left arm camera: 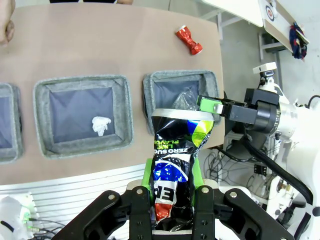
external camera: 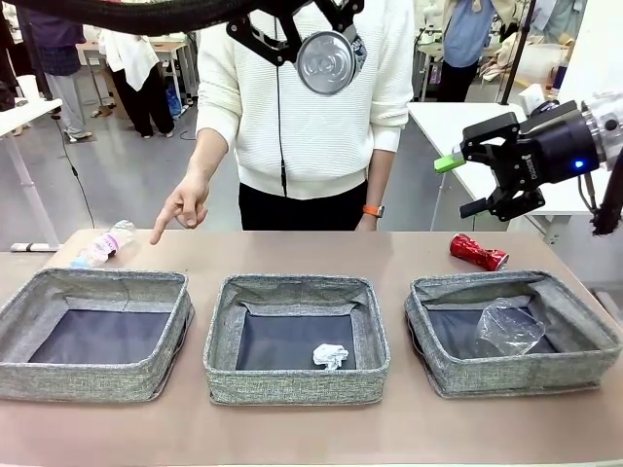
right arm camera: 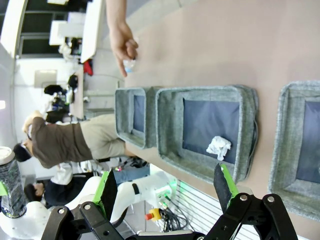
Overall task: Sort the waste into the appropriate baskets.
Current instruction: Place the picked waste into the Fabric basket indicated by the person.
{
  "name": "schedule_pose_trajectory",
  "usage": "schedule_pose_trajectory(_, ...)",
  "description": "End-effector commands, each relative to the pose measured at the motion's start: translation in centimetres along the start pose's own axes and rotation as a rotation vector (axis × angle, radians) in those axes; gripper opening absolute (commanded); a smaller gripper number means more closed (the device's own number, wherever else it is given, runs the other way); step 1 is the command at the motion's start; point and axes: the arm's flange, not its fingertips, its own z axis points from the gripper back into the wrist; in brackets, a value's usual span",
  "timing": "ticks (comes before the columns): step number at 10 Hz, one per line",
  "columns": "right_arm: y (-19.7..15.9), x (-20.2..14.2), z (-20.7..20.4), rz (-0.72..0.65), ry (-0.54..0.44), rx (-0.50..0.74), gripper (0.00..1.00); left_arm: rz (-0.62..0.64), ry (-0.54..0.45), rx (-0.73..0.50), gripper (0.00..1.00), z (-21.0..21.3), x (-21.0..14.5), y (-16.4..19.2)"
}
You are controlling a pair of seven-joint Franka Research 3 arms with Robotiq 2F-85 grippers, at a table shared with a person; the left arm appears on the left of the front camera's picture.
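Only readable print was on the dark printed can point(left arm camera: 175, 165), left wrist view. Mid-can, white caps: "ZERO SUG", the rest wrapped round the can's side. Just above that were two smaller lines; the first looked like "LIME", the second was too creased to call. Lower on the can, toward its red end, were big white letters "EP", cut off both sides. The pink label on the bottle point(external camera: 102, 243), below-left of the can in front view, was too blurred to read.

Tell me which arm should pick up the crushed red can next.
Right. The right claw is open and empty, raised near the crushed red can. The left claw is shut on the dark printed can, so it is occupied.
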Motion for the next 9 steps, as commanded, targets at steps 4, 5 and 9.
schedule_pose_trajectory(4, 0.3, 0.0, 0.1, -0.014, 0.003, -0.01, 1.0, 0.079, 0.0, 0.142, 0.32, 0.1, -1.8, 7.8)
schedule_pose_trajectory(5, 0.3, 0.0, 0.1, -0.014, 0.003, -0.01, 1.0, 0.187, 0.009, 0.206, 0.32, 0.5, -3.5, 12.6)
schedule_pose_trajectory(9, 0.3, 0.0, 0.1, -0.014, 0.003, -0.01, 1.0, 0.603, -0.089, 0.361, 0.32, 1.8, -11.8, 30.2)
